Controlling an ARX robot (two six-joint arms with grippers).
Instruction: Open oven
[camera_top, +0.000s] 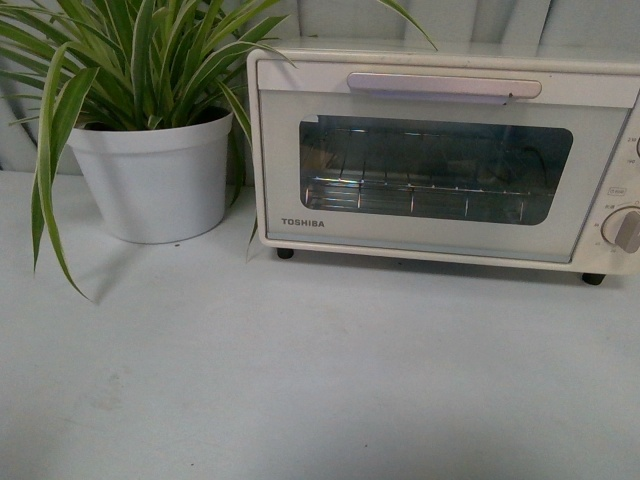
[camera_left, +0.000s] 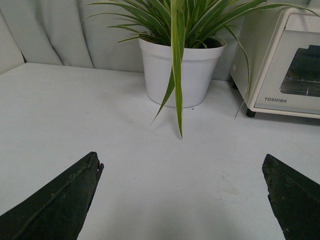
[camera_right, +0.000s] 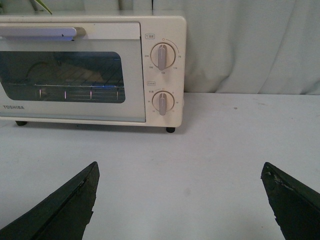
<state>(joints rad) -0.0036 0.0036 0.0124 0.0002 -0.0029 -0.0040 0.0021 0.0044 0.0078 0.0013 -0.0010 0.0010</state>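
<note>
The oven (camera_top: 440, 160) occupies the upper right of the front frame, with its door closed and the bar handle (camera_top: 445, 86) along the door's top edge. A potted plant (camera_top: 155, 170) stands just beside it, upper left. The left gripper (camera_left: 181, 165) and the right gripper (camera_right: 180, 170) are both spread wide and empty over the table (camera_top: 300, 380).

We read staged test bench, kitchen-styled: TOSHIBA toaster oven (camera_top: 440, 170) on plain white table (camera_top: 320, 380), potted spider plant (camera_top: 150, 70) just left of oven, pale draped cloth (camera_right: 250, 45) hung behind oven as backdrop.
</note>
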